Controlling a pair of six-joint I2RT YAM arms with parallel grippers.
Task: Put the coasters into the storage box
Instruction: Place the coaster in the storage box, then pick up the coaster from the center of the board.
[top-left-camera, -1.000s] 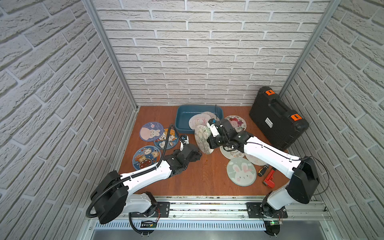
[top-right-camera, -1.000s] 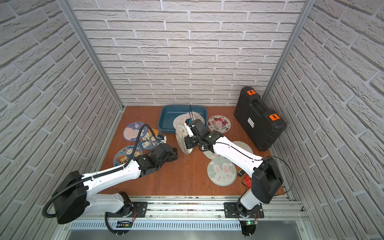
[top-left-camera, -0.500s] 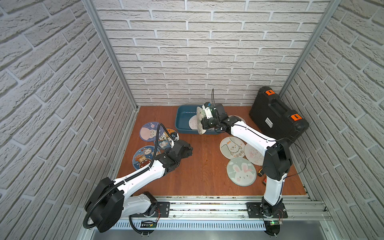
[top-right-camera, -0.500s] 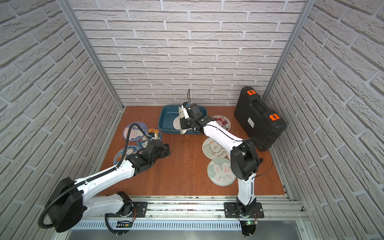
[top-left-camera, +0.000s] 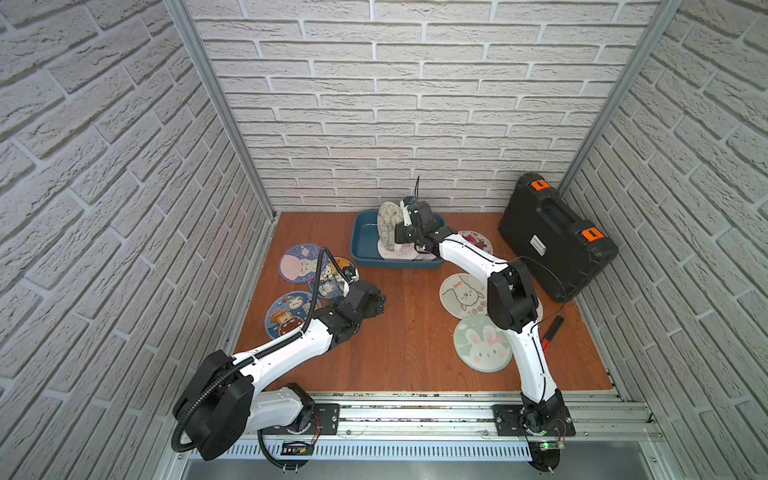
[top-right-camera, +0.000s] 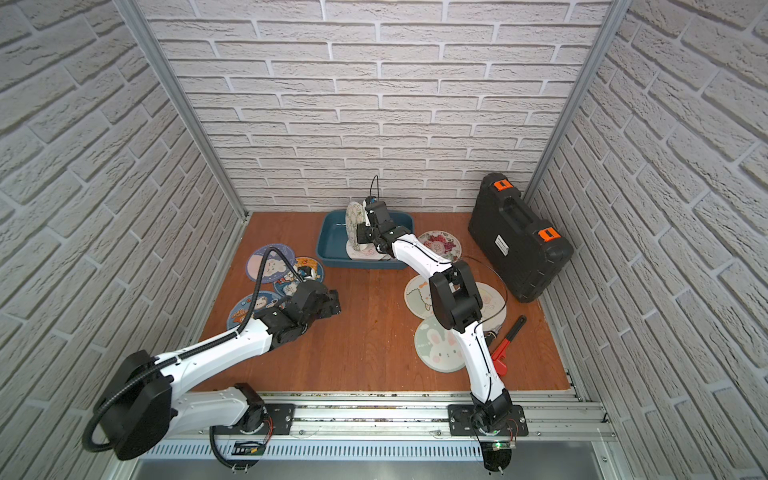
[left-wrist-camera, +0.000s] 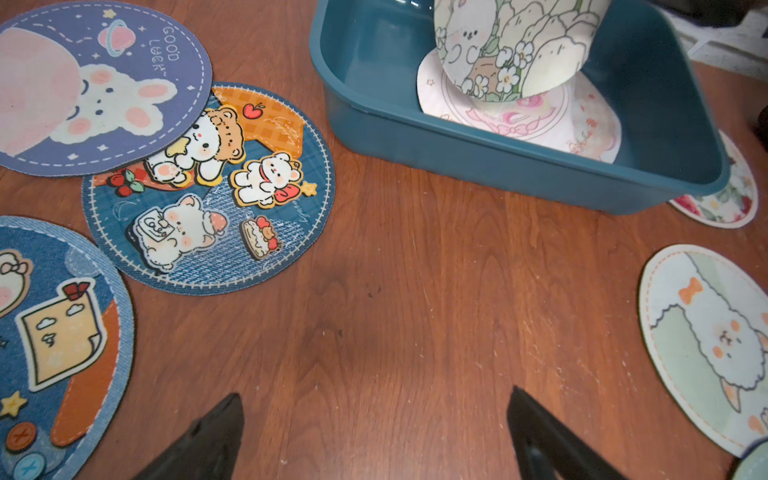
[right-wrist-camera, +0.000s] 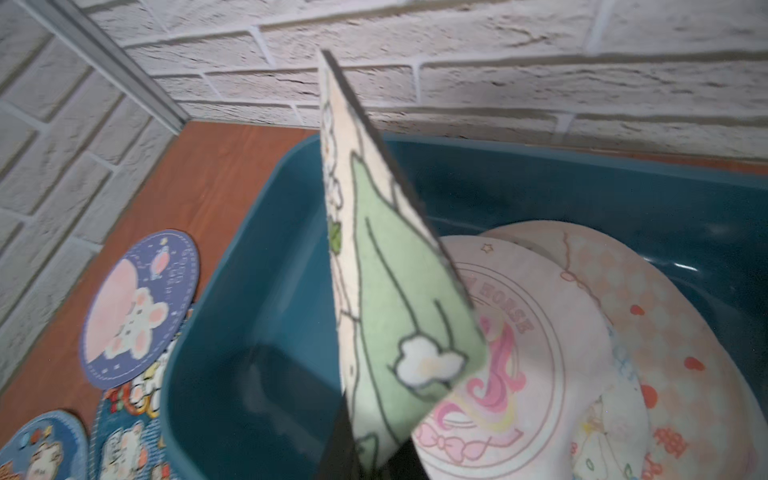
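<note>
Our left gripper (left-wrist-camera: 374, 419) has shifted only slightly, jaws wide and empty over bare table (left-wrist-camera: 395, 311) beside the blue coasters (left-wrist-camera: 208, 187). Our right gripper (top-left-camera: 395, 236) has carried its green coaster (top-left-camera: 388, 226) from mid-table to above the box (top-left-camera: 361, 255), pinched on edge. We judge placing underway: next, tilt flat, lower, release onto the pink coasters (right-wrist-camera: 519, 332) already inside.

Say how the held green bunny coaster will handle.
Probably fairly stiff: the green bunny coaster stands straight on edge, gripped only at its rim by the right tool. Likely light: its edge looks thin. Released, it may topple flat.
</note>
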